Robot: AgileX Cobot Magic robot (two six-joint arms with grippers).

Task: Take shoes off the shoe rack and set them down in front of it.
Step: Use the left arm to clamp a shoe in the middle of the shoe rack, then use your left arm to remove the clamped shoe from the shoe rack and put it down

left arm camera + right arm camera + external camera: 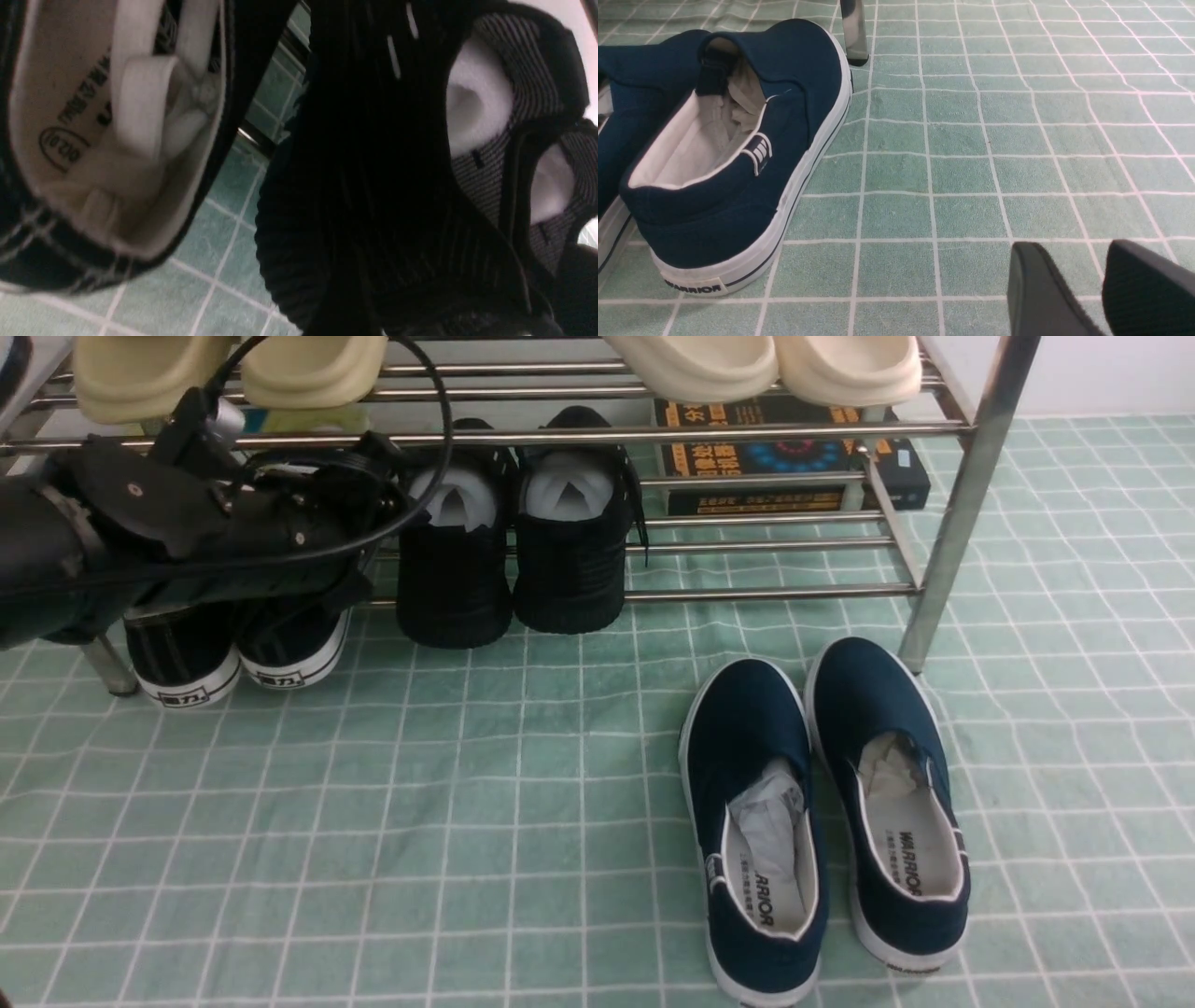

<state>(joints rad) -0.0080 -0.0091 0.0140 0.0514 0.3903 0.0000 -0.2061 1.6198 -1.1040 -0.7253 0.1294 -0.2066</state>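
Front view: the left arm (187, 532) reaches over the canvas sneakers (238, 658), lodged at the lower tier of the shoe rack (971, 495) beside the knit sneakers (509, 560). Left wrist view: the opening of a canvas sneaker (70, 116) is close; the state of the left fingers cannot be determined. Right wrist view: the right fingers (1041, 294) stand apart, empty. Probable step: grasping the knit pair; next, clamp a heel collar and withdraw forward.
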